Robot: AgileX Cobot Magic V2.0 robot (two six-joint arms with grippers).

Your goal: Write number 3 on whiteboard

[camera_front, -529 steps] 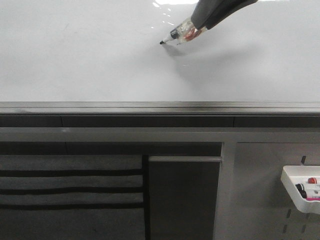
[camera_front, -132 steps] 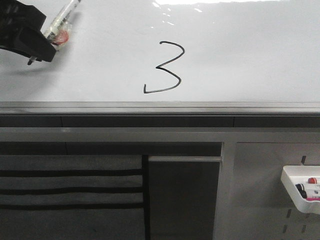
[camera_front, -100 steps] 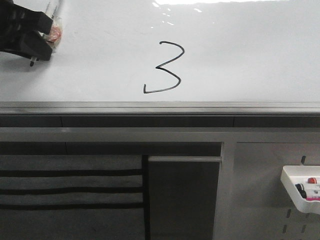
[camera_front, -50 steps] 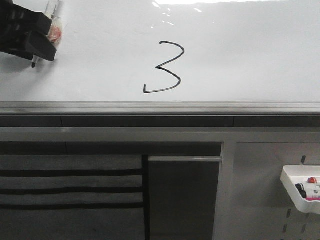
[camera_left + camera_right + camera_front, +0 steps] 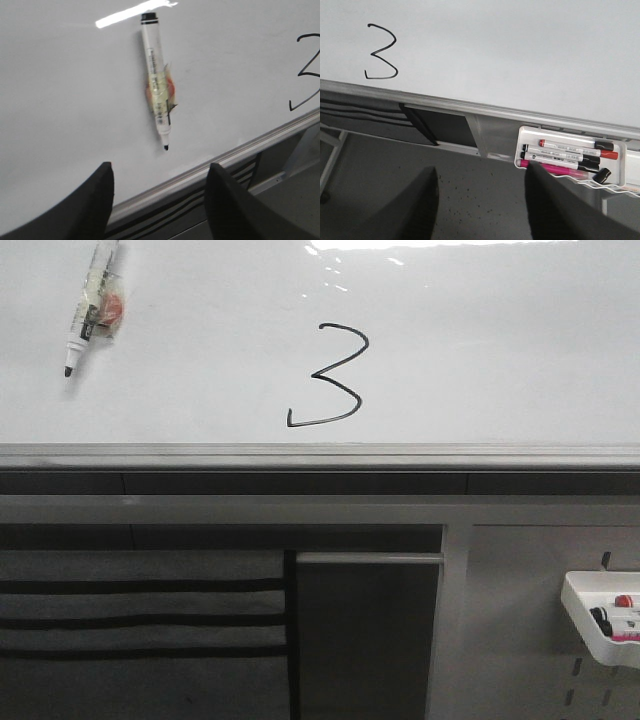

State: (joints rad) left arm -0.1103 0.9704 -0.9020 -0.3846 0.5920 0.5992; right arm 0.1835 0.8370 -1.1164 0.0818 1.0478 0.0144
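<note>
A thin black number 3 point(image 5: 330, 376) is drawn near the middle of the whiteboard point(image 5: 500, 350); it also shows in the right wrist view point(image 5: 381, 52) and partly in the left wrist view point(image 5: 306, 75). A white marker point(image 5: 88, 305) with a yellow and red band rests uncapped on the board at the left, tip towards the rail; it also shows in the left wrist view point(image 5: 157, 82). My left gripper point(image 5: 160, 172) is open and empty, back from the marker's tip. My right gripper point(image 5: 482, 175) is open and empty, off the board. Neither gripper shows in the front view.
A grey metal rail point(image 5: 320, 455) runs along the board's lower edge. A white tray point(image 5: 600, 625) on the grey pegboard at the lower right holds several markers point(image 5: 565, 155). A dark panel point(image 5: 365, 630) and black slats point(image 5: 140, 620) lie below the rail.
My left gripper has let go of the marker and pulled back out of the front view. The marker stays on the board at the left. The 3 is unchanged over the last second.
</note>
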